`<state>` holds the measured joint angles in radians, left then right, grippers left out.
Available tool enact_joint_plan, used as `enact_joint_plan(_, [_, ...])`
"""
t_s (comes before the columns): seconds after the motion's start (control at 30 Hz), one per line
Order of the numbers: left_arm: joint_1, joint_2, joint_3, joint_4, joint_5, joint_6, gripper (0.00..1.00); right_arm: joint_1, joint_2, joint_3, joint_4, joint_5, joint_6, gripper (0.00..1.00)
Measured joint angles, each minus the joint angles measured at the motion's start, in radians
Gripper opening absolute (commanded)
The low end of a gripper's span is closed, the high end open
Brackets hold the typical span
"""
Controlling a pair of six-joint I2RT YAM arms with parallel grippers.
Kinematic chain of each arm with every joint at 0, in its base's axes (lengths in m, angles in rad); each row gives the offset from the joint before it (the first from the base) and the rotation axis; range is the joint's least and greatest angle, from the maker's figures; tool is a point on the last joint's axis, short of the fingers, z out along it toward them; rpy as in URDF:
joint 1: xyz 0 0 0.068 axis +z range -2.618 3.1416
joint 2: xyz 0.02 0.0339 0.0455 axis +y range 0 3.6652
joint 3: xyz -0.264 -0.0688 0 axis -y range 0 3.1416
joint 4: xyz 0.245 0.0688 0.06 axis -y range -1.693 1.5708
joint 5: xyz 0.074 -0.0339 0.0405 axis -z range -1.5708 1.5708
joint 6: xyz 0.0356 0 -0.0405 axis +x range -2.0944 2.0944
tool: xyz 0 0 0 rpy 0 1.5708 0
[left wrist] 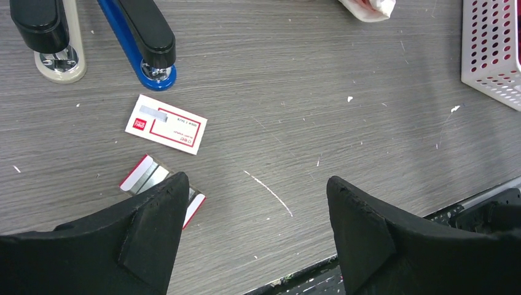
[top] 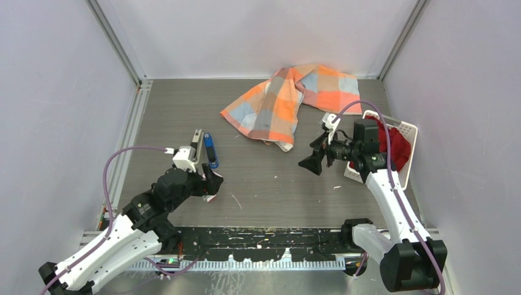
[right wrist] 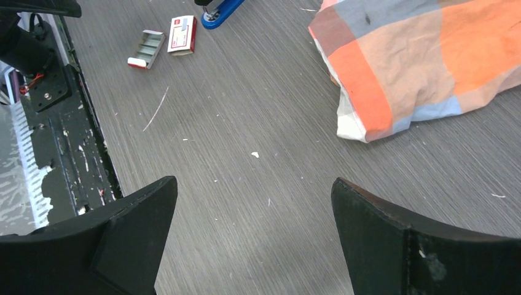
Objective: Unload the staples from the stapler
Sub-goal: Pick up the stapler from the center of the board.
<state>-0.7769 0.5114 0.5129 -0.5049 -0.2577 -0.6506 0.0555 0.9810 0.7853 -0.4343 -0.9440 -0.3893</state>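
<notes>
The left gripper (left wrist: 256, 184) is hovering with its 2 black fingers spread wide, holding nothing; the right gripper (right wrist: 255, 184) is doing likewise. The small slim blue plastic stapler (left wrist: 128, 46) is lying closed on the grey table (left wrist: 368, 153), just beside a beige stapler (left wrist: 58, 67). Likely light, rigid and slippery: grip across its narrow sides. Its staples are not showing.

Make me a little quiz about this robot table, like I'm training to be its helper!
1. True or false: the right gripper is holding the blue stapler.
2. What lies closest to the blue stapler? A: cloth. B: packet. C: basket.
3. Fill in: the left gripper is ____.
Key: 1 false; 2 B; 3 open.
</notes>
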Motion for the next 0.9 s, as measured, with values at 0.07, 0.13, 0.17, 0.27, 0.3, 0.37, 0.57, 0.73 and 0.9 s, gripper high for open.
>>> enact_joint_plan(0.07, [0.000, 0.002, 0.000, 0.002, 0.000, 0.000, 0.83, 0.005, 0.003, 0.000, 0.000, 0.002, -0.002, 1.00])
enact_joint_plan(0.13, [0.000, 0.014, 0.000, 0.006, 0.000, 0.001, 0.83, 0.008, 0.009, 0.000, -0.003, 0.005, -0.006, 1.00])
enact_joint_plan(0.17, [0.000, 0.023, 0.000, 0.008, 0.000, 0.001, 0.83, 0.008, 0.016, 0.000, -0.007, 0.008, -0.010, 1.00])
enact_joint_plan(0.27, [0.000, 0.052, -0.001, 0.015, 0.006, 0.000, 0.83, 0.008, 0.032, 0.000, -0.013, 0.021, -0.023, 1.00])
enact_joint_plan(0.3, [0.000, 0.056, -0.001, 0.016, 0.008, -0.001, 0.83, 0.008, 0.034, 0.000, -0.013, 0.026, -0.025, 1.00])
enact_joint_plan(0.37, [0.000, 0.061, -0.001, 0.018, 0.013, -0.002, 0.82, 0.008, 0.034, 0.000, -0.013, 0.028, -0.027, 1.00])
enact_joint_plan(0.57, [0.000, 0.022, -0.001, 0.013, 0.015, -0.021, 0.82, 0.008, 0.034, 0.000, -0.014, 0.034, -0.031, 1.00])
enact_joint_plan(0.73, [0.000, -0.018, -0.001, -0.002, 0.015, -0.027, 0.82, 0.008, 0.034, 0.000, -0.015, 0.035, -0.031, 1.00])
enact_joint_plan(0.9, [0.000, -0.004, -0.001, -0.011, 0.015, -0.025, 0.83, 0.008, 0.034, 0.000, -0.015, 0.035, -0.031, 1.00])
